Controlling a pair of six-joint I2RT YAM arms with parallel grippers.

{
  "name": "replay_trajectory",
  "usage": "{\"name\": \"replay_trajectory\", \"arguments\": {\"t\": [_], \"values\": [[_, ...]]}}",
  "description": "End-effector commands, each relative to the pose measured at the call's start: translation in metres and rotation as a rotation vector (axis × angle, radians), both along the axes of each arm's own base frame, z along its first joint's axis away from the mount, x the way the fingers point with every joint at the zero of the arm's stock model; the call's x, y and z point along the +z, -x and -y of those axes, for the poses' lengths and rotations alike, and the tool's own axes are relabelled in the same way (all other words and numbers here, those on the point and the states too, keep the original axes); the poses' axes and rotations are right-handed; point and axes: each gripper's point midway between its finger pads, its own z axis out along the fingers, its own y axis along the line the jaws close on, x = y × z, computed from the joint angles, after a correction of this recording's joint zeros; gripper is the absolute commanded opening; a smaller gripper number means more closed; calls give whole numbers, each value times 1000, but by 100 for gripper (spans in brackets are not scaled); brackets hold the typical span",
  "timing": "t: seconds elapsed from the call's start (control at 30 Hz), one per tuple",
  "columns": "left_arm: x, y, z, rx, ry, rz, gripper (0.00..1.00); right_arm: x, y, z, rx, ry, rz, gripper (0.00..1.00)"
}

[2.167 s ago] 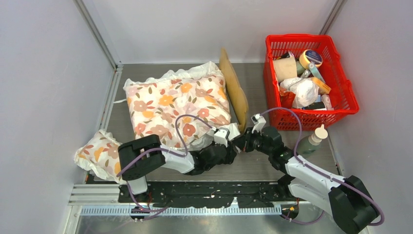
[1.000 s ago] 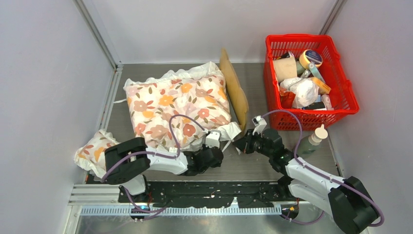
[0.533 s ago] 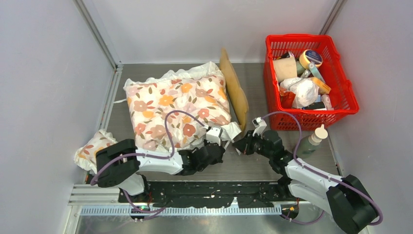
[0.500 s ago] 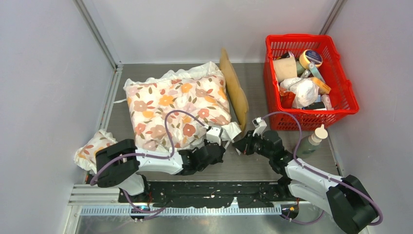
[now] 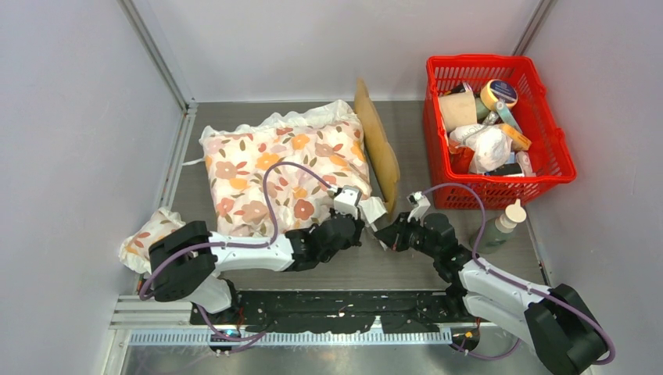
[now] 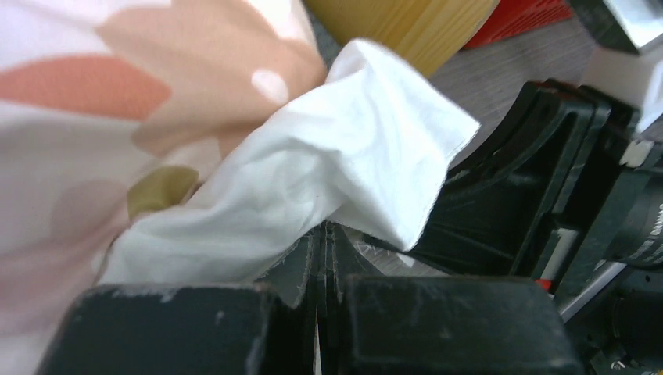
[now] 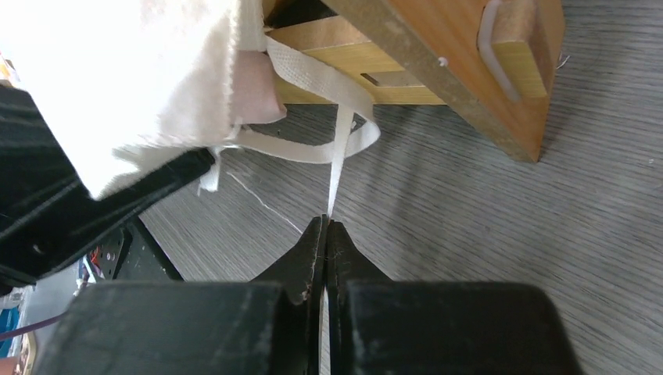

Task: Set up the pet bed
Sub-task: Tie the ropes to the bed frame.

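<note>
The pet bed stands at mid-table; only its light-wood headboard (image 5: 377,144) shows, the rest lying under a white floral cushion (image 5: 281,168). Its wooden frame (image 7: 438,58) fills the top of the right wrist view. At the bed's near right corner my left gripper (image 5: 362,219) is shut beside the cushion's white fabric corner (image 6: 352,168), which runs past the fingertips (image 6: 322,234). Right beside it, my right gripper (image 5: 383,236) is shut on a thin white tie strap (image 7: 338,164) that hangs from the cushion by the frame. The bed's sleeping surface is hidden.
A red basket (image 5: 557,148) full of small items stands at the back right. A clear bottle (image 5: 500,225) stands in front of it, beside my right arm. A small floral pillow (image 5: 156,242) lies at the near left. Walls close in on three sides.
My left arm has stretched forward and up. The right gripper has shifted slightly nearer, still on the strap. The cushion has shifted a little.
</note>
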Motion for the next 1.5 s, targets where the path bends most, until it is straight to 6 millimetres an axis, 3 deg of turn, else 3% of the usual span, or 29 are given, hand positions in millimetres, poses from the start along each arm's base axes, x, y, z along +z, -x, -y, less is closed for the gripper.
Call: {"name": "replay_trajectory", "arguments": {"t": [0.0, 0.2, 0.43, 0.7, 0.8, 0.97, 1.1, 1.23, 1.33, 1.47], "values": [[43, -12, 20, -37, 74, 105, 0, 3, 6, -4, 31, -27, 3, 5], [68, -7, 42, -133, 127, 151, 0, 5, 4, -4, 20, -37, 10, 5], [80, -7, 36, -121, 126, 187, 0, -2, 4, 0, 1, -19, -1, 5], [111, -8, 48, -156, 189, 252, 0, -6, 4, 0, -2, -22, -9, 5], [113, -8, 47, -161, 180, 259, 0, -2, 3, -1, -7, -34, -2, 5], [94, -10, 32, -121, 133, 243, 0, -1, -7, 6, -68, -6, 7, 5], [73, 2, 26, -172, 54, 225, 0, 2, -8, 4, -57, -1, 13, 5], [38, 25, 13, -251, -25, 213, 25, 7, -9, 5, -64, -4, 17, 5], [8, 41, 6, -311, -67, 126, 31, 12, -10, 5, -65, 1, 29, 5], [-15, 56, 10, -359, -114, 21, 35, 18, -12, 7, -75, 5, 42, 5]]}}
